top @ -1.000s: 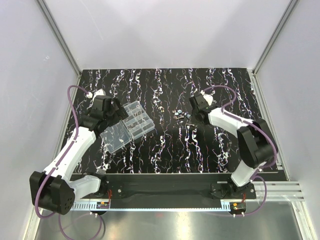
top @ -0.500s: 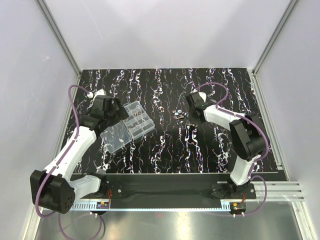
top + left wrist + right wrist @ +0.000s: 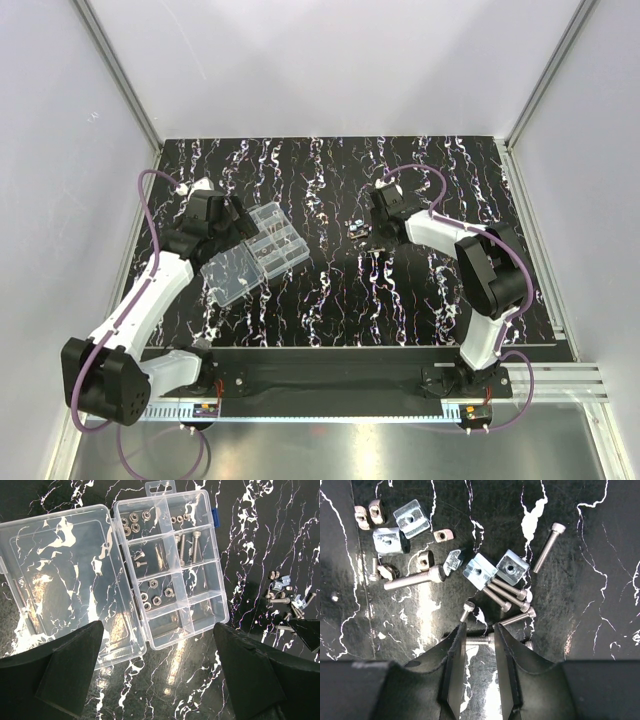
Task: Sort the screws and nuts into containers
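The left tool (image 3: 157, 627) hangs spread wide, while the right tool (image 3: 478, 630) sits low, fingers (image 3: 454, 665) narrowly parted.

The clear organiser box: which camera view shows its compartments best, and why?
The left wrist view: the organiser box lies open, its compartments and the screws and nuts inside distinct. The top external view shows it small, contents unreadable. The right wrist view misses it.
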Action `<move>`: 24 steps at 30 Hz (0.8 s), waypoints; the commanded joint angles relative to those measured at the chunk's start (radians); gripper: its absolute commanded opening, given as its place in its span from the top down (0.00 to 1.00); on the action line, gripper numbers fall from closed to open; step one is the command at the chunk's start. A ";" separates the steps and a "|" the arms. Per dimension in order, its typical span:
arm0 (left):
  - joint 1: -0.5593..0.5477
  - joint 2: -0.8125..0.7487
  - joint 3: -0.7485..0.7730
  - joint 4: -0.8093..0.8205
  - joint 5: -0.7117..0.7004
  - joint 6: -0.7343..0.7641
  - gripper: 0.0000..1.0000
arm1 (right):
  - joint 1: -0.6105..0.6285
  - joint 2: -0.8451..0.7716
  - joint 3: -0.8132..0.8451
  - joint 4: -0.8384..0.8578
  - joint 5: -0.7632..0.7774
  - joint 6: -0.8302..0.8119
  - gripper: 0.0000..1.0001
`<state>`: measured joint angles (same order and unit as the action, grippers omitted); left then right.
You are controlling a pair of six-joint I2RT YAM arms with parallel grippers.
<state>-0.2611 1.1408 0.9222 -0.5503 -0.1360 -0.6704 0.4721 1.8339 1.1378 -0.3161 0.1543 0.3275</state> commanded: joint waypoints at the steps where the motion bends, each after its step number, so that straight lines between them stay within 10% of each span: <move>1: -0.003 0.007 -0.009 0.046 0.015 0.015 0.01 | 0.008 -0.001 0.019 -0.003 -0.007 -0.028 0.64; 8: -0.003 0.011 -0.011 0.052 0.019 0.015 0.01 | 0.014 -0.001 0.122 -0.282 0.108 0.266 0.60; 24: -0.003 0.005 -0.019 0.056 0.027 0.014 0.01 | 0.046 -0.126 0.034 -0.293 0.025 0.617 0.49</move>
<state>-0.2611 1.1477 0.9066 -0.5358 -0.1261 -0.6701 0.5117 1.8126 1.2190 -0.6262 0.2203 0.7891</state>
